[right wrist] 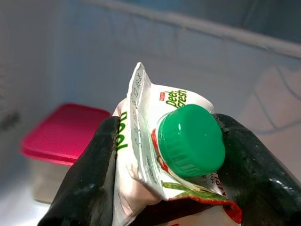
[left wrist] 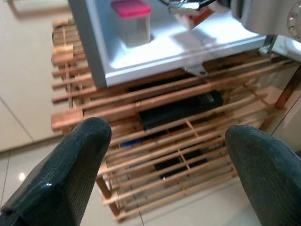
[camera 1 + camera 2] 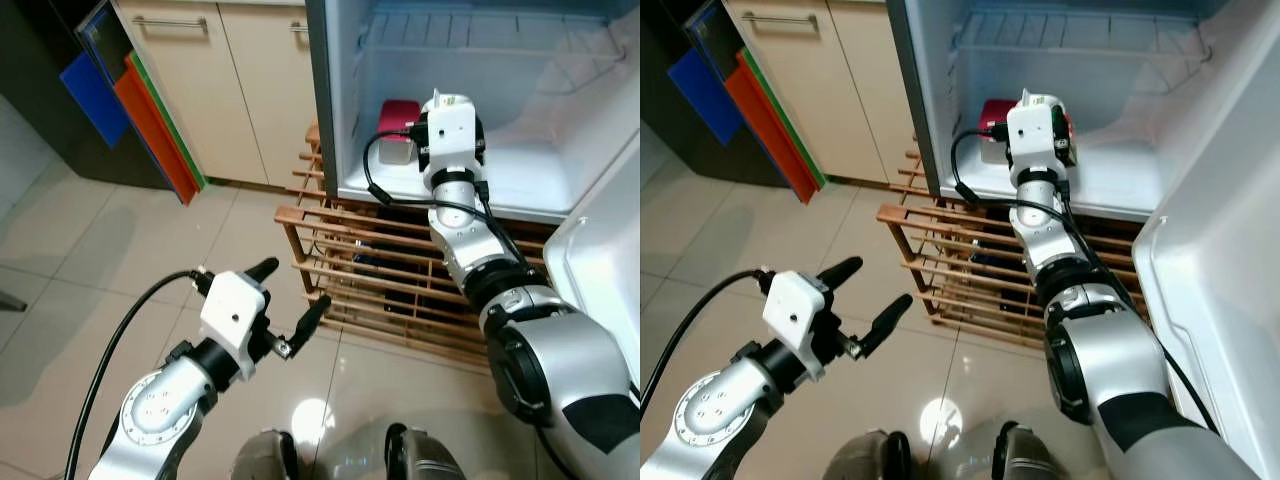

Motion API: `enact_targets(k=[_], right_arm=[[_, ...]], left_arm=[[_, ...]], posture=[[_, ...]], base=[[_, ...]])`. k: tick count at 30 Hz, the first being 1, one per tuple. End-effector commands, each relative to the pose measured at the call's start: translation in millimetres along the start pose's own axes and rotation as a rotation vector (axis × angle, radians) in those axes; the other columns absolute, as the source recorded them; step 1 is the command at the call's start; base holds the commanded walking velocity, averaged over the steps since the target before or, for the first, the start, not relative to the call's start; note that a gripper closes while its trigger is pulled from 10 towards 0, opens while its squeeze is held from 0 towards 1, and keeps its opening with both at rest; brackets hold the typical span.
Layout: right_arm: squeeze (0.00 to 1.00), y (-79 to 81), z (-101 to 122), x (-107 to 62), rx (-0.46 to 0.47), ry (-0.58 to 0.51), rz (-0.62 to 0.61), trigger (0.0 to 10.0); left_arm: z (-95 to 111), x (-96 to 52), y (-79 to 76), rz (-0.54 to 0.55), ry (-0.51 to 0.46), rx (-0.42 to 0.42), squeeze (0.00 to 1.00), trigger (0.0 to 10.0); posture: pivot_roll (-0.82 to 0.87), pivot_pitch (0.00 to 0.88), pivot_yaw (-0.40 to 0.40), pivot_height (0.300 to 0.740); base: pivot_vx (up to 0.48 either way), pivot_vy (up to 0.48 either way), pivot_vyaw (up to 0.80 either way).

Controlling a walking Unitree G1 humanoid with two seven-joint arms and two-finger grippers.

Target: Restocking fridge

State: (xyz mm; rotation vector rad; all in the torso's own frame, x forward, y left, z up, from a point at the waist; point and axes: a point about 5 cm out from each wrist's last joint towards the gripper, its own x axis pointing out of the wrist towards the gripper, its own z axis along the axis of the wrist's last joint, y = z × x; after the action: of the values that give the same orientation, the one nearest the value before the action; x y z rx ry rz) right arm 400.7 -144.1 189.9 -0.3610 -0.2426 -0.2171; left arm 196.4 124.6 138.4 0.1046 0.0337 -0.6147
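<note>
Right gripper (image 1: pixel 164 160) is clamped on a carton (image 1: pixel 155 141), its two black fingers (image 1: pixel 87 183) pressing the folded top from either side just below the green cap (image 1: pixel 190 140). Arm and carton reach inside the fridge (image 3: pixel 520 110), over its white floor. The fridge is the landmark for everything else. It stands open, a wire shelf across the upper part of its cavity, and its white door (image 3: pixel 600 260) swings out on the robot's right. Directly beneath the fridge sits a wooden slatted rack (image 3: pixel 340 270), with dark flat objects on its lower tiers; what they are cannot be told. To the left of the fridge are cream cabinet doors (image 3: pixel 215 90), and further left blue, orange and green boards (image 3: pixel 130 95) lean against them. In front of the fridge, above the glossy tiled floor (image 3: pixel 90 250), the left gripper (image 3: pixel 292 305) hangs empty with its fingers spread wide apart. Inside the fridge, toward its left wall, a clear container with a pink lid (image 2: pixel 130 21) rests on the floor, just beside the held carton.
</note>
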Motion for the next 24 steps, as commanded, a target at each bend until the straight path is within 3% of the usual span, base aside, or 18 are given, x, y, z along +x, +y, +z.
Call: enact_targets(k=[1,6,7,8,9,24], right_arm=[[0.0,-0.2,2.8,2.4,-0.032,0.001,-0.016,10.0],[0.0,-7.7,-3.3,3.4,-0.069,0.033,-0.043,10.0],[0.22,-8.7,-5.4,3.0,-0.082,0.042,-0.046,10.0],[0.22,-8.7,-5.4,3.0,-0.082,0.042,-0.046,10.0],[1.0,-9.0,-7.2,2.5,-0.086,0.051,-0.047,10.0],[1.0,-13.0,-1.3,7.3,-0.087,0.037,-0.054,10.0]], left_arm=[[1.0,-3.4,-2.7,-0.006,0.012,-0.001,0.0,10.0],[4.7,-11.9,-5.3,0.006,0.03,-0.006,0.0,10.0],[5.5,-15.4,-5.1,0.016,0.039,-0.006,0.0,10.0],[5.5,-15.4,-5.1,0.016,0.039,-0.006,0.0,10.0],[6.0,-17.0,-5.3,0.02,0.043,-0.007,0.0,10.0],[7.9,-22.7,-13.0,0.046,0.067,-0.026,0.0,10.0]], posture=[[0.26,0.284,0.112,0.74],[0.3,0.311,0.125,0.74],[0.31,0.32,0.131,0.74],[0.31,0.32,0.131,0.74],[0.31,0.325,0.132,0.74],[0.3,0.353,0.12,0.74]], base=[[0.0,0.0,0.0],[0.0,0.0,0.0],[0.0,0.0,0.0],[0.0,0.0,0.0],[0.0,0.0,0.0],[0.0,0.0,0.0]])
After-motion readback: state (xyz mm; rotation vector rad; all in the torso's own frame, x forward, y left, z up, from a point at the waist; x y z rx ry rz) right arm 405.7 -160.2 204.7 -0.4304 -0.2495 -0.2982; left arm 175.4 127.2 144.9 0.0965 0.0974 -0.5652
